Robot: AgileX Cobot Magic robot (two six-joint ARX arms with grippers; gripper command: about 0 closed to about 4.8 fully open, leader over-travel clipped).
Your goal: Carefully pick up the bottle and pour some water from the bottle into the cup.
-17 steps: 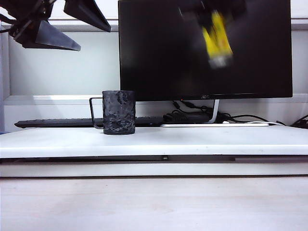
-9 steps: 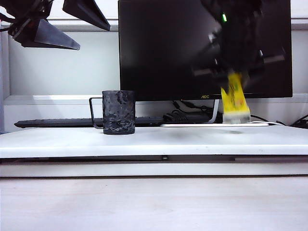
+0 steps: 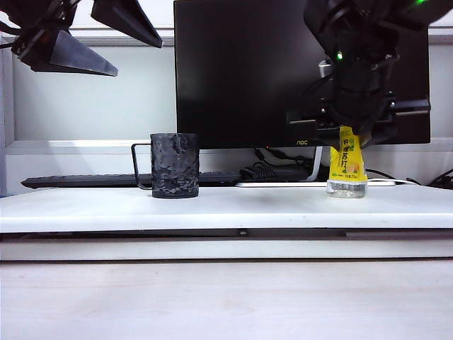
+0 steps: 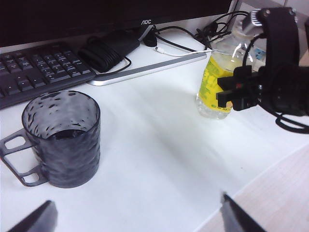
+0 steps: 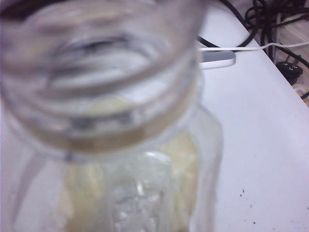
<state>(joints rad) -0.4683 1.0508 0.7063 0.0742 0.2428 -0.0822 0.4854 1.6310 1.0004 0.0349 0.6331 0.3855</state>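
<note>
The bottle (image 3: 345, 166), clear with a yellow label, stands upright with its base at the white table's surface on the right. A little water (image 3: 347, 190) shows in its clear bottom. My right gripper (image 3: 347, 133) is shut on it around the label, as the left wrist view also shows (image 4: 231, 93). In the right wrist view the bottle's open neck (image 5: 101, 72) fills the picture and hides the fingers. The dark mottled cup (image 3: 174, 166) stands upright at the left, handle pointing left. My left gripper (image 3: 139, 59) hangs open high above and left of the cup (image 4: 63, 140).
A black monitor (image 3: 297, 71) stands at the back of the table, its silver foot (image 4: 145, 70) between cup and bottle. A keyboard (image 4: 34, 67), a power adapter (image 4: 108, 46) and cables (image 4: 212, 24) lie at the back. The table's front edge (image 4: 270, 169) runs well in front of the bottle.
My right arm came down from in front of the monitor with the bottle, turning it from tilted to upright at the table's right. The left arm and cup stayed still.
</note>
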